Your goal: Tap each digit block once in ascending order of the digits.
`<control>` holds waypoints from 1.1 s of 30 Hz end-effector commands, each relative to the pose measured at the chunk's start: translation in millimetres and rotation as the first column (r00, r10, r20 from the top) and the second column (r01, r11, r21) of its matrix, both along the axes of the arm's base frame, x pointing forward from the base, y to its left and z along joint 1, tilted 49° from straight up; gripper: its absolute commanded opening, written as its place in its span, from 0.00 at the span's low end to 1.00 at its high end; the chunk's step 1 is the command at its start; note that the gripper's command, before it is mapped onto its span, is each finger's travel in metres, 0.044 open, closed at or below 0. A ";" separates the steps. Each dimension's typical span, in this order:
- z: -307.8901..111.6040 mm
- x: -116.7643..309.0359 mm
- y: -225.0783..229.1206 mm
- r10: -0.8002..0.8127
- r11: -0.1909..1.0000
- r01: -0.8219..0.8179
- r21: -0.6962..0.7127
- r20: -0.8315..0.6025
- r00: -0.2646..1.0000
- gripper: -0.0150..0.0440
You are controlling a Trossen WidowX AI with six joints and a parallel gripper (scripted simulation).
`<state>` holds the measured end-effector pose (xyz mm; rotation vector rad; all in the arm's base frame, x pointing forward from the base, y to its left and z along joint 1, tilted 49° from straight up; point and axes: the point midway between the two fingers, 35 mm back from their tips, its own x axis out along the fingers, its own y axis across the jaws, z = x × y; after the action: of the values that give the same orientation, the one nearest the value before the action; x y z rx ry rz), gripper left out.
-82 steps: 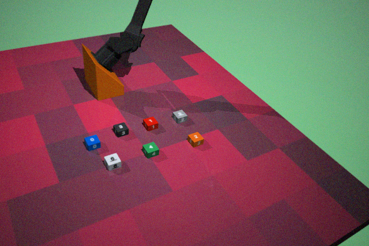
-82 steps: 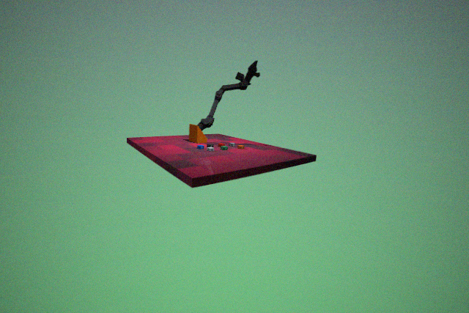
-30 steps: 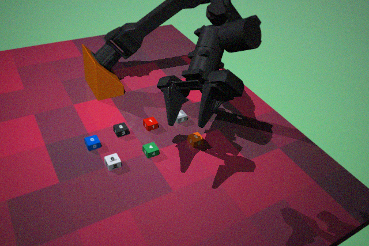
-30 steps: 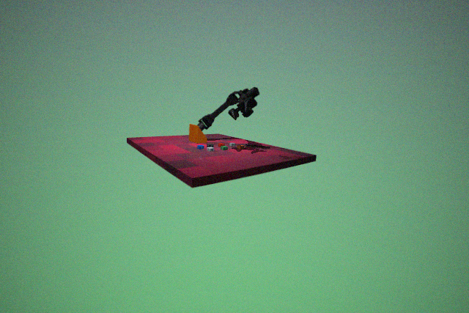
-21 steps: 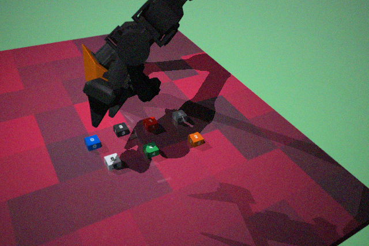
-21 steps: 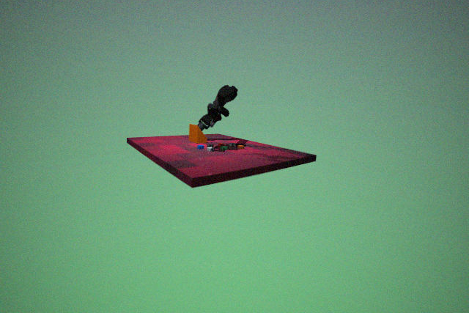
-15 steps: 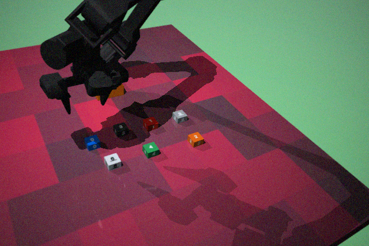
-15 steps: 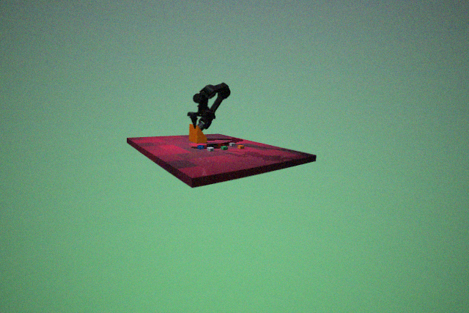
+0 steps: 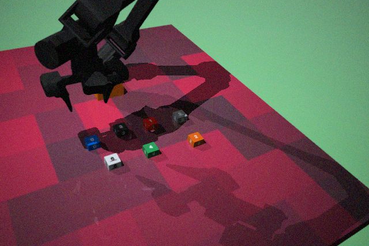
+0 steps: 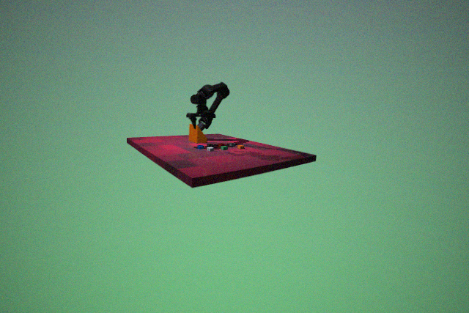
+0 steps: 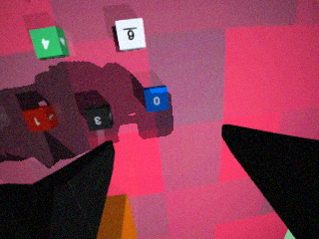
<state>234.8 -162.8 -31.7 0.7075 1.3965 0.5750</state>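
Observation:
My gripper (image 9: 88, 106) (image 11: 168, 137) is open and empty, high above the table, behind the blue block. The blue block (image 9: 92, 142) (image 11: 157, 100) shows 0. The red block (image 9: 150, 124) (image 11: 40, 119) shows 1. The orange block (image 9: 195, 139) shows 2. The black block (image 9: 120, 130) (image 11: 99, 118) shows 3. The green block (image 9: 151, 149) (image 11: 49, 43) shows 4. The white block (image 9: 112, 161) (image 11: 131, 34) has a barred digit, 9 or 6, hard to tell. The grey block (image 9: 180, 116) has an unclear digit. No block touches the fingers.
An orange wedge (image 9: 117, 90) (image 10: 196, 135) (image 11: 117, 216) stands at the arm's base, behind the blocks. The arm's shadow darkens the red, black and grey blocks. The checkered table (image 9: 29, 136) (image 10: 159, 150) ends at a right edge beyond the orange block.

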 end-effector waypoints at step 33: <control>55.7 -6.9 51.3 -0.008 1.000 0.008 0.009 -0.001 1.000 0.93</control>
<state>227.3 -111.3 22.8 0.7153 1.3983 0.5786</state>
